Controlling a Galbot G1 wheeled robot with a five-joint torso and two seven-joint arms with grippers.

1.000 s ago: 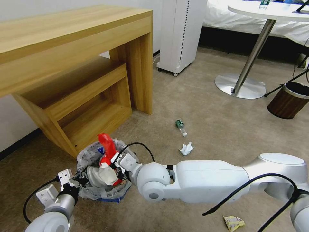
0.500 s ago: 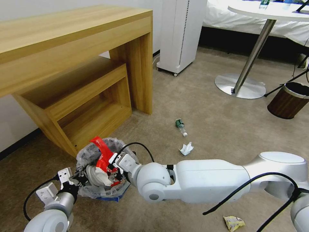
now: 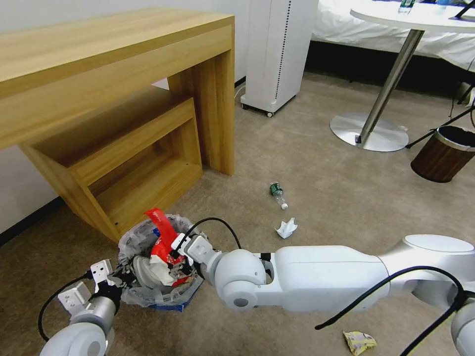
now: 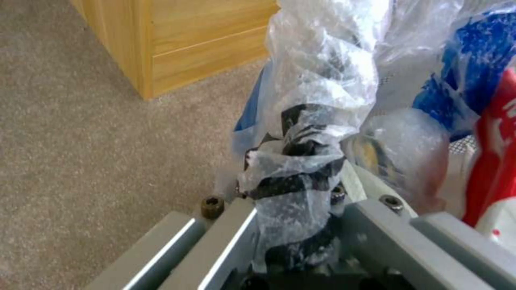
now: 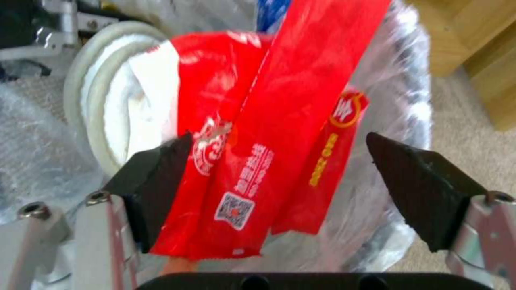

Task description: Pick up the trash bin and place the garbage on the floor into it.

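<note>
Right gripper [image 5: 277, 177] hangs over the bin [image 3: 148, 284], jaws spread wide, a red wrapper [image 5: 279, 121] standing loose between them and poking up out of the bag beside a white slipper [image 5: 115, 121]. Left gripper [image 4: 293, 225] clamps the bin's bagged rim, down by the desk [image 3: 114, 89]; bottle [image 3: 277, 194] and paper [image 3: 286, 228] lie on the carpet

place: bedroom or hotel-style room | bed with white bedding [image 3: 396, 34] along the far side | beige carpet floor [image 3: 321, 163] | light wooden desk [image 3: 114, 64] with lower shelf against the wall | round white table on chrome pedestal [image 3: 391, 84] | tall white appliance on castors [image 3: 277, 54] | brown wood-pattern bin [image 3: 443, 153]
</note>
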